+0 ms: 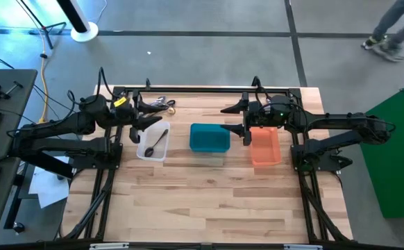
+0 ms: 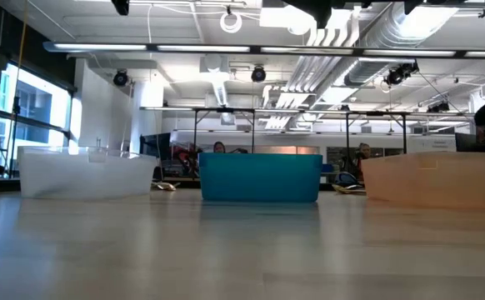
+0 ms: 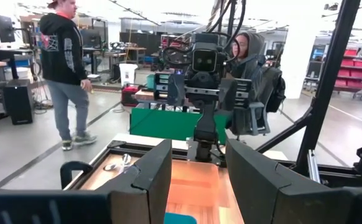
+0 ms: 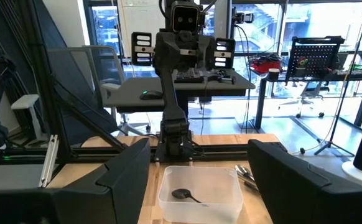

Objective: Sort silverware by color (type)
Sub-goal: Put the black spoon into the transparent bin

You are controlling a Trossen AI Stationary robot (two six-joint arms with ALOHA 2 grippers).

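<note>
While both arms hang at twelve o'clock, left gripper (image 1: 148,122) and right gripper (image 1: 238,118) partly open, bare table (image 1: 209,201) fills six o'clock. The right wrist view shows the dark spoon (image 4: 186,195) clearly inside the clear bin (image 4: 199,186); more silverware (image 1: 162,104) lies behind.

Grey concrete floor (image 1: 209,17), bright ceiling lights (image 2: 226,50)

Three bins stand in a row across the far half of the wooden table (image 1: 209,201): a clear bin (image 1: 153,142) left, a teal bin (image 1: 209,137) centre, an orange bin (image 1: 265,146) right.
</note>
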